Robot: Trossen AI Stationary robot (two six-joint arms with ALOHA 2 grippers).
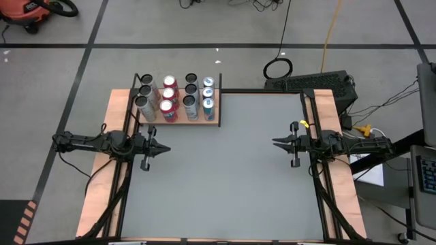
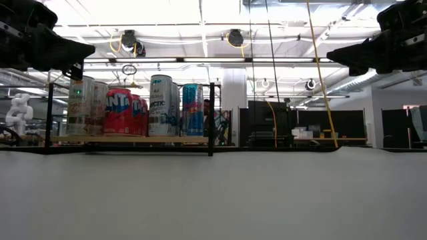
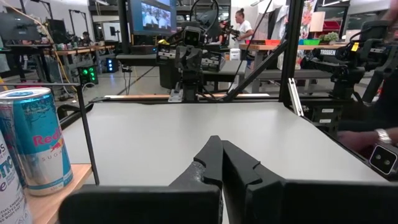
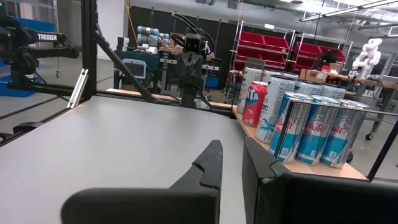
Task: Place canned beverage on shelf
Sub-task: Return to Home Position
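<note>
Left hand [image 1: 165, 147] at 9 o'clock on the bench [image 1: 231, 184], fingers together, holding nothing. Right hand [image 1: 276, 142] at 3 o'clock, fingers a sliver apart (clearest in its own wrist view), also holding nothing. Both hang above the bench top, well apart from each other.

Shelf [image 1: 184, 123] sits at 11 o'clock on the bench, fully loaded.

Count:
- Cans: 12, all standing on the shelf in four files of three.
- By file, from the 9 side toward the 3 side: silver cans [image 1: 144, 103] 3, red cans [image 1: 169, 109] 3, pale cans with teal print [image 1: 191, 104] 3, blue cans [image 1: 208, 105] 3.
- Shelf: 1.
- Arms: 2.

Risks, as I judge them: placing looks done, so the hazard lies in the retreat. The left hand is near the shelf's 6 o'clock edge. A swing toward 12 could clip one of the black posts [image 2: 211, 120] or the front silver can. The cans are tall, narrow and packed close (one knocked would likely take its neighbours). The right hand is well apart from the shelf, so there is little risk there.
</note>
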